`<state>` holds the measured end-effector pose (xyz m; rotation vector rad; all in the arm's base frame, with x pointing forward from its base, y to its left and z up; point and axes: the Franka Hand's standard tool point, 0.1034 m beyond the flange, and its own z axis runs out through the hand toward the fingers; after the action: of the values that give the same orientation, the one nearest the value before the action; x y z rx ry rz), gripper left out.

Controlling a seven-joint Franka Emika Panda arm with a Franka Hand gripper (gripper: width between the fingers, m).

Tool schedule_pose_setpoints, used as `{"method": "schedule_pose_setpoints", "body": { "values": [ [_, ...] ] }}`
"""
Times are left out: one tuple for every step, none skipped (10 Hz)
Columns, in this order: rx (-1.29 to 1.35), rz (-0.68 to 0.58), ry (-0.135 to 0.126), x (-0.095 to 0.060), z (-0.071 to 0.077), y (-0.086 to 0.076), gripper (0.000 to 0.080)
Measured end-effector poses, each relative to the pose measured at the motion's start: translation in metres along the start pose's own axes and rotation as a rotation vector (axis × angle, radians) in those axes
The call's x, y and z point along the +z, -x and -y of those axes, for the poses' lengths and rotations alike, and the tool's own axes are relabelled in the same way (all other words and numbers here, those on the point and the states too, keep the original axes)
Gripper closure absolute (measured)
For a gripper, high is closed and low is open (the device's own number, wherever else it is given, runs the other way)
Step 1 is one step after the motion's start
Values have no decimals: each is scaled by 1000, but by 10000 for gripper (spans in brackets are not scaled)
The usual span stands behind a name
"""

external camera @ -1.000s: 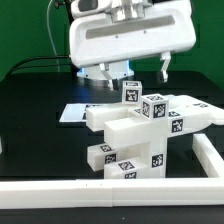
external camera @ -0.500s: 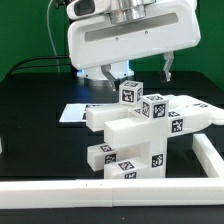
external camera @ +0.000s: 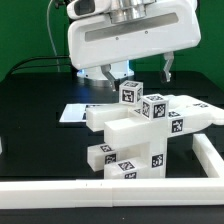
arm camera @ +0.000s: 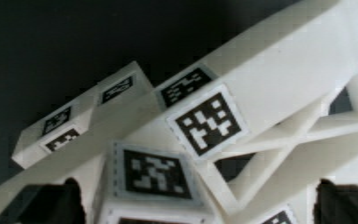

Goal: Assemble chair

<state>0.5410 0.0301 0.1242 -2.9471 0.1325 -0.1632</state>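
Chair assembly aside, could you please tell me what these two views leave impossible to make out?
- Exterior view: the gripper fingertips sit behind the chair's top blocks; contact cannot be judged.
- Exterior view: the marker board is mostly covered by the chair.
- Wrist view: the chair fills much of the picture, cut off by every edge; tags are blurred.

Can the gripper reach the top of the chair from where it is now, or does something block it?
Probably yes. The gripper hangs open just above the chair, and nothing shows between them; the wrist view shows the tagged pieces close below the fingertips.
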Motion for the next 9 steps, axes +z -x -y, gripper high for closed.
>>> {"method": "schedule_pose_setpoints", "body": {
  "values": [
    [-74, 8, 4, 1, -10, -4, 151],
    [-182, 9, 6, -2, -13, -14, 151],
    [-269, 17, 11, -2, -8, -19, 151],
    [-306, 25, 11, 2, -5, -16, 151],
    [-318, 37, 8, 7, -2, -10, 151],
    [-319, 42, 7, 8, -1, -7, 151],
    [-312, 44, 7, 8, -2, -7, 151],
    [-308, 42, 8, 6, -3, -7, 151],
    [-308, 43, 7, 7, -3, -6, 151]
  ]
}}
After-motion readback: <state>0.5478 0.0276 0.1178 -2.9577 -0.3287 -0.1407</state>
